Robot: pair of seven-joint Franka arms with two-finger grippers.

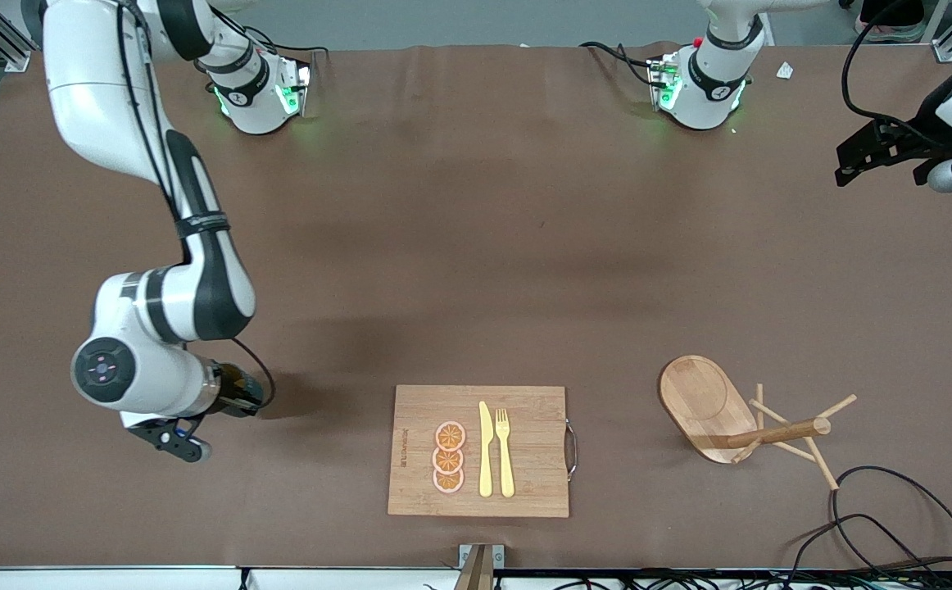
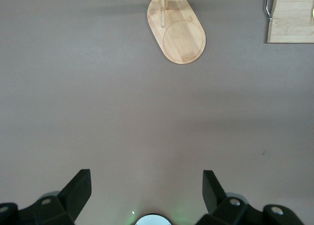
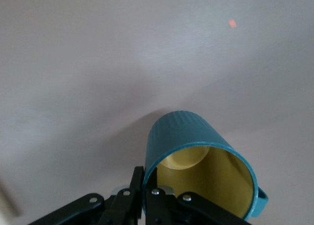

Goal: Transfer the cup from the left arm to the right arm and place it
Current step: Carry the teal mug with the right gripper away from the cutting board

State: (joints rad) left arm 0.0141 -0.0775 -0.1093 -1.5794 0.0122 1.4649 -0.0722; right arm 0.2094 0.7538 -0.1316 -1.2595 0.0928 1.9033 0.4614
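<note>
Cutting board [image 1: 525, 426] nearest camera | right gripper [image 3: 147, 198] clenched on cup [image 3: 196, 156] rim, at cup's 7 o'clock | left gripper [image 2: 147, 193] released, waiting | board's writing unreadable

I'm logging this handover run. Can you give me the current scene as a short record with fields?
cup: teal mug, yellow inside, gripped at its rim
right claw: shut on the mug, low at the right arm's end of the table
left claw: open, empty, raised at the left arm's end; that arm waits
cutting board: holds three orange slices, a yellow knife and a fork
mug rack: wooden, standing upright beside the board
</note>
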